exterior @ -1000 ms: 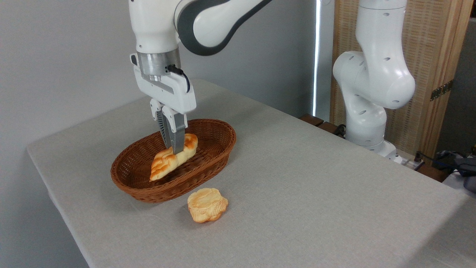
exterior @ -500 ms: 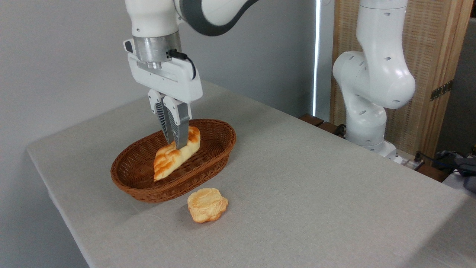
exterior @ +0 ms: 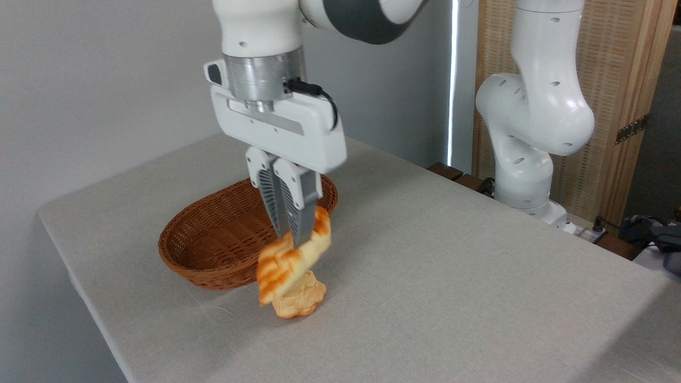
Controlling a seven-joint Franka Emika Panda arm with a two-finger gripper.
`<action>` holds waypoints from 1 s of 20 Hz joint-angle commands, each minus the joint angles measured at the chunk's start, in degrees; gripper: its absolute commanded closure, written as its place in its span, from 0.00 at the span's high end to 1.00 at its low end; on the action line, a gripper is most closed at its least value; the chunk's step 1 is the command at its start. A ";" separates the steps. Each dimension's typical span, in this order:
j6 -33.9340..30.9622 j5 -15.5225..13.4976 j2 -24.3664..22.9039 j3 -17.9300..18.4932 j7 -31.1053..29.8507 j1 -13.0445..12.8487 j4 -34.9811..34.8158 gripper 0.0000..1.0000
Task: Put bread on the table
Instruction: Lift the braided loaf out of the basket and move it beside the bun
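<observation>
The bread (exterior: 282, 266), a glossy golden braided loaf, hangs tilted in the air with its lower end pointing down to the left. My gripper (exterior: 291, 239) is shut on its middle. The loaf is out of the brown wicker basket (exterior: 213, 244) and sits in front of the basket's near right rim, above the grey table (exterior: 452, 276). It partly hides a paler scalloped bun (exterior: 300, 303) lying on the cloth just below it.
The lower part of my white arm (exterior: 532, 117) stands on its base at the table's far right edge. A wooden screen rises behind it. The table's front left edge runs close to the basket.
The gripper has lifted the bread out of the basket and carried it right and toward the camera, over the bun. The basket now holds nothing.
</observation>
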 commanded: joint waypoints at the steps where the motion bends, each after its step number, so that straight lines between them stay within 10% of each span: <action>1: -0.68 1.22 1.32 4.14 4.97 -0.60 0.74 0.22; 20: 0.55 3.77 5.20 6.62 6.21 -0.69 0.04 0.54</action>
